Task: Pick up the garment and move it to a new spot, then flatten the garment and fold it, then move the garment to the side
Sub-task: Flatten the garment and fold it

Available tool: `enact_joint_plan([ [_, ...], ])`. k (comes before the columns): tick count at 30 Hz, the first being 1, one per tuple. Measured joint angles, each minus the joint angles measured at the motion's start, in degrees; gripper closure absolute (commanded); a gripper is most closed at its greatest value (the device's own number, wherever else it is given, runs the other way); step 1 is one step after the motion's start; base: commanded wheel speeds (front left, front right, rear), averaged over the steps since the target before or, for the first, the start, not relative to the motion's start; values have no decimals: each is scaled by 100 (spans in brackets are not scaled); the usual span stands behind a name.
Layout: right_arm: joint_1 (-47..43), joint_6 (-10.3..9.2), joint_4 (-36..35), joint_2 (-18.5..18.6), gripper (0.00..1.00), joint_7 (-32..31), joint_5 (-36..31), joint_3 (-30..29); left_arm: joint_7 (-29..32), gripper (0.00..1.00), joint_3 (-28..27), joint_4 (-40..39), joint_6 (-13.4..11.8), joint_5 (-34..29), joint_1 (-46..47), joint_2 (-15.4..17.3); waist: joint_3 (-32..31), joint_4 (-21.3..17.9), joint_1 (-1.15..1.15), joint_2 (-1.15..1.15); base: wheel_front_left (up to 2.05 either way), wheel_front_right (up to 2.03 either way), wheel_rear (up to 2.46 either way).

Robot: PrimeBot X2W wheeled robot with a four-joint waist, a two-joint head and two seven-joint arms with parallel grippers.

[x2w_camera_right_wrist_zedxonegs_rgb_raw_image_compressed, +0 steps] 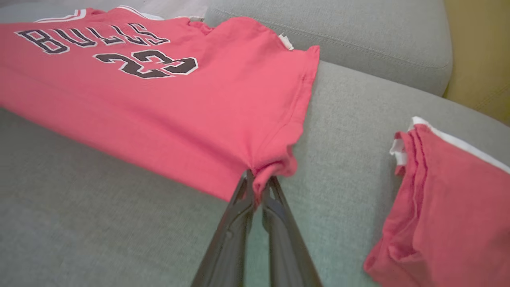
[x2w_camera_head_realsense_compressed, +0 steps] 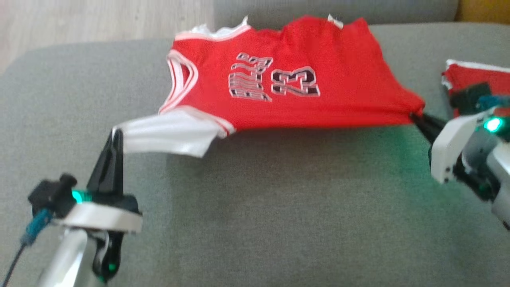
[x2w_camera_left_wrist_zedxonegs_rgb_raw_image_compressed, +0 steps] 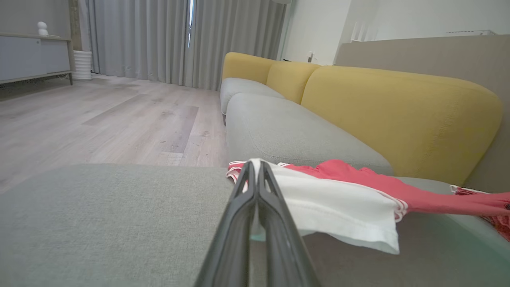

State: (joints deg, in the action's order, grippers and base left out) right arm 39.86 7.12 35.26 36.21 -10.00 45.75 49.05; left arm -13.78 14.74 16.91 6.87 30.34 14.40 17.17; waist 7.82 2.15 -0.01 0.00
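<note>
Left gripper (x2w_camera_head_realsense_compressed: 116, 133) pinches the white end of the red jersey (x2w_camera_head_realsense_compressed: 303, 99), and the right gripper (x2w_camera_head_realsense_compressed: 414, 116) clamps its red hem corner. The jersey is stretched between them, near edge raised, over the grey cushion's (x2w_camera_head_realsense_compressed: 279, 207) far half. A folded red garment (x2w_camera_head_realsense_compressed: 478, 81) lies at the cushion's right edge.

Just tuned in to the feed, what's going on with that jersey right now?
The robot has the red jersey stretched between both arms over the grey cushion. The left end effector is shut on the white sleeve, and the right end effector is shut on a hem corner. The near edge is raised; the far edge seems to lie on the cushion. It is not yet folded. A second red garment lies folded at the right.
</note>
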Motion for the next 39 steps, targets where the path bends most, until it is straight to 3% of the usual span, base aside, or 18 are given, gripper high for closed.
enact_joint_plan([
  [12, -1049, 0, -870, 530, 100, -372, 780, 519, 352, 100, -2, -1462, -563, 93, -1736, 197, -758, -60, 0, 0, 0, 0, 0],
  [18, -1280, 0, -1202, 775, 100, -414, 922, 487, 495, 100, 4, -1933, -695, 93, -2180, 249, -854, -45, 1, 0, 0, 0, 0],
  [28, -1202, 0, -1218, 725, 100, -544, 727, 205, 891, 100, 185, -1874, -661, -15, -1850, 488, -554, -77, 2, 0, 0, 0, 0],
  [39, -470, 0, -854, 423, 100, -1027, 456, 44, 1445, 100, 487, -1043, -366, -271, -331, 608, 186, -82, 3, 0, 0, 0, 0],
])
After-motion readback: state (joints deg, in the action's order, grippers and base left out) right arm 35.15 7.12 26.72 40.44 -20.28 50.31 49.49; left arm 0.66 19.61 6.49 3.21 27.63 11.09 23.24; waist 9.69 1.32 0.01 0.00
